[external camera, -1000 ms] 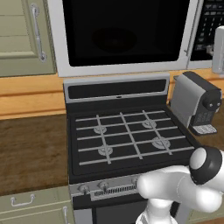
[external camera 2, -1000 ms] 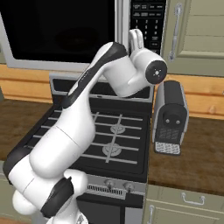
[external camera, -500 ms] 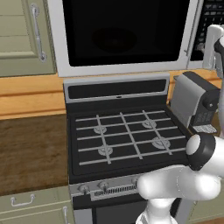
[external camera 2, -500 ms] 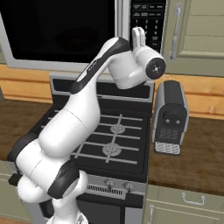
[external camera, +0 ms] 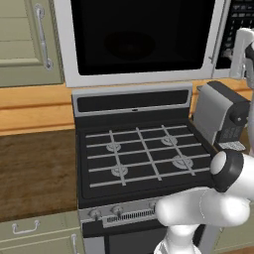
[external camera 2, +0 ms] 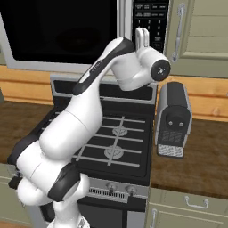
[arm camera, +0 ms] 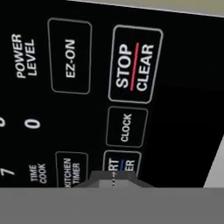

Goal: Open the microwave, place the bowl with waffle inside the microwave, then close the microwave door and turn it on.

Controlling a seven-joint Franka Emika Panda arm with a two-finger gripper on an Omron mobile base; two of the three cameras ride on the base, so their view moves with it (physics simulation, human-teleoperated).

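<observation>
1. The microwave door (external camera: pixel 141 39) sits flush in its silver frame, its handle (external camera: pixel 216 34) running down the right edge, so the opening, loading and closing steps look finished. What is in hand is the last one: switching the microwave (external camera 2: pixel 67 33) on.

2. The bowl and the waffle cannot be made out. The black glass shows only a faint round shape in the dim interior (probably the turntable or the bowl on it, but I cannot tell which).

3. The gripper (external camera 2: pixel 142 37) is raised in front of the keypad panel (external camera 2: pixel 151 20) at the microwave's right side, close to its lower part. Below it the stove (external camera: pixel 144 154) has bare burners, and a grey coffee machine (external camera 2: pixel 173 119) stands on the counter (external camera 2: pixel 205 156) just beside the stove's right edge.

4. In the hand view the panel is very near and rolled sideways. STOP CLEAR (arm camera: pixel 134 65), EZ-ON (arm camera: pixel 70 58) and CLOCK (arm camera: pixel 126 127) read plainly, and the finger tips (arm camera: pixel 114 178) rise over a half-hidden key whose letters "RT" suggest START (arm camera: pixel 123 162).

5. Whether the claw is spread or pinched I cannot tell; the tips merge into one dark shape at the frame's bottom.

6. The next move, as I judge it, is a short straight push onto that half-covered key. The risk is drifting onto CLOCK or KITCHEN TIMER (arm camera: pixel 71 171), both just beside it.
</observation>
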